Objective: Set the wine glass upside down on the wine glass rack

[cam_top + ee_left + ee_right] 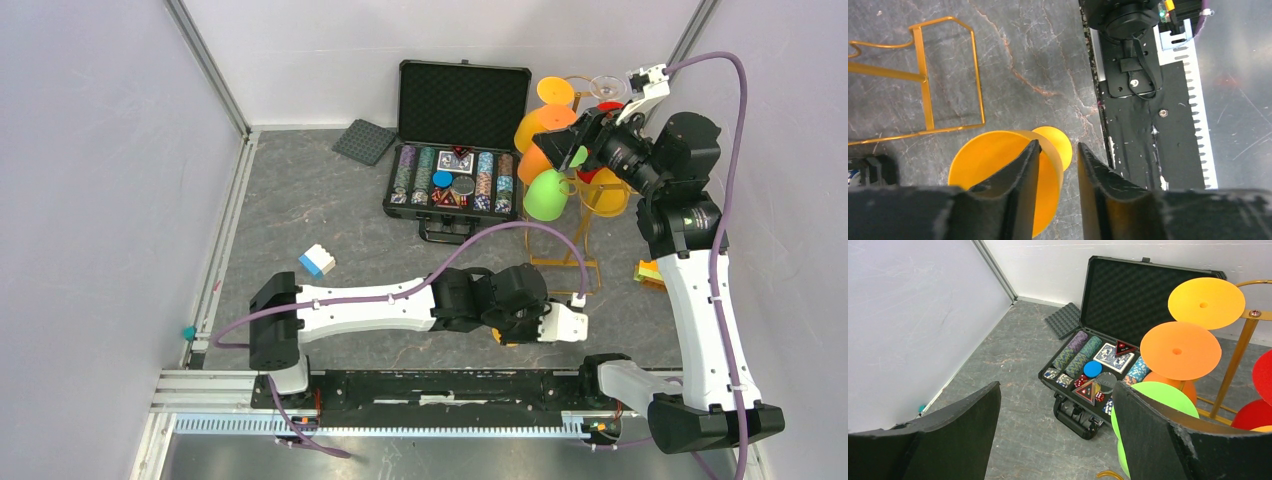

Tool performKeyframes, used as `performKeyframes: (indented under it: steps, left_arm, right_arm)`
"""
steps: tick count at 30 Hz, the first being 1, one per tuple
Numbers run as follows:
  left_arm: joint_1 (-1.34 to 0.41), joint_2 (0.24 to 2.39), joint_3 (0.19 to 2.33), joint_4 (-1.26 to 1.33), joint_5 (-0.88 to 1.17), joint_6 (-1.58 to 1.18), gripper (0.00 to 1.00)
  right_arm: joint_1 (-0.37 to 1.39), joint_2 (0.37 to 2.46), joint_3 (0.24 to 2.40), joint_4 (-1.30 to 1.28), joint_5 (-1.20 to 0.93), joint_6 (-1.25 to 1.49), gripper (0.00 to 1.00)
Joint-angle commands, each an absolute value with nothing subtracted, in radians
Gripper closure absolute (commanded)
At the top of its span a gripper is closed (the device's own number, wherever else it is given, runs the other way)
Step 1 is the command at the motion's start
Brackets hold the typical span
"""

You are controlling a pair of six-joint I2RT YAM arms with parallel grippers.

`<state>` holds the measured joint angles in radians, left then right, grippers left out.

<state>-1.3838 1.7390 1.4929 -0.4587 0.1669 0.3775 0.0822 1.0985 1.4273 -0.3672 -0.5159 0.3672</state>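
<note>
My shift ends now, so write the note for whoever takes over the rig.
Left hand: fingers either side of the yellow wine glass on the table by the wine glass rack base; grip unclear.
Right hand: open, empty, up beside the hung green glass.
Done: several coloured glasses hang upside down on the rack.
Left: lift the yellow glass and hang it upside down.

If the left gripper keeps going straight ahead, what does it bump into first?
The left gripper would most likely hit the yellow wine glass lying on the table; its closing fingers straddle the bowl's rim, though depth is unclear.
</note>
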Motion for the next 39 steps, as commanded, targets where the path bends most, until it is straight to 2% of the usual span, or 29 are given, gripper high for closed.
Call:
performKeyframes:
  steps: [1,3,5,10,14,24,27,30,39]
  left_arm:
    - [-1.39,1.767,1.514,-0.533,0.091,0.381,0.7]
    - [-1.389,1.764,1.507,-0.534,0.079,0.368,0.73]
    - [-1.39,1.756,1.506,-0.533,0.068,0.358,0.69]
    - [-1.39,1.687,1.467,-0.459,0.045,0.357,0.43]
    - [-1.39,1.618,1.409,-0.363,0.018,0.359,0.34]
    - [-1.376,1.636,1.346,-0.33,-0.027,0.341,0.3]
    - [-1.371,1.68,1.362,-0.356,-0.005,0.327,0.34]
    - [-1.367,1.707,1.381,-0.379,0.034,0.304,0.45]
    - [-1.301,1.692,1.383,-0.398,0.159,0.213,0.96]
  right_arm:
    - [0.078,1.085,1.428,-0.334,-0.523,0.372,0.13]
    - [0.077,1.085,1.428,-0.334,-0.523,0.372,0.13]
    - [0.078,1.086,1.429,-0.334,-0.523,0.373,0.13]
    - [0.077,1.09,1.427,-0.332,-0.527,0.376,0.13]
    - [0.078,1.09,1.424,-0.331,-0.531,0.379,0.13]
    - [0.078,1.085,1.418,-0.328,-0.532,0.383,0.13]
    - [0.077,1.086,1.419,-0.328,-0.534,0.383,0.13]
    - [0.078,1.085,1.424,-0.328,-0.534,0.384,0.13]
    - [0.077,1.08,1.414,-0.319,-0.538,0.39,0.13]
